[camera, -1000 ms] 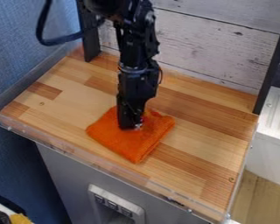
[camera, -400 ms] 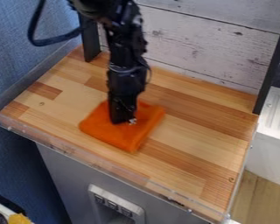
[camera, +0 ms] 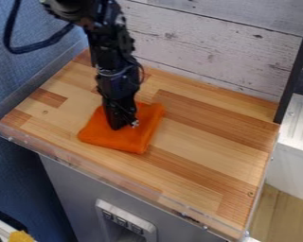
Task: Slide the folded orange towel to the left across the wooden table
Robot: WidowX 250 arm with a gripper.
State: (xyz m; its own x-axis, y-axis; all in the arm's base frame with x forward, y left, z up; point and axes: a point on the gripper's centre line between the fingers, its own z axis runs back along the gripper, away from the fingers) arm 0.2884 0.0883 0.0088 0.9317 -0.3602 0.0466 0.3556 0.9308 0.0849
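The black gripper [camera: 123, 125] hangs down from the upper left, its tip against the middle of a folded orange cloth [camera: 129, 141]. The cloth lies flat on the wooden surface, left of its centre, with one corner toward the front and part of it behind the gripper. How the fingertips stand against the cloth cannot be made out.
A low clear plastic edge [camera: 103, 177] runs along the front of the wooden top [camera: 204, 142]. White plank boards [camera: 223, 52] stand behind, a black post [camera: 296, 66] at the right rear, a blue partition [camera: 27, 66] at left.
The gripper has moved left and a little toward the back, and the cloth has slid the same way beneath it, turning slightly.
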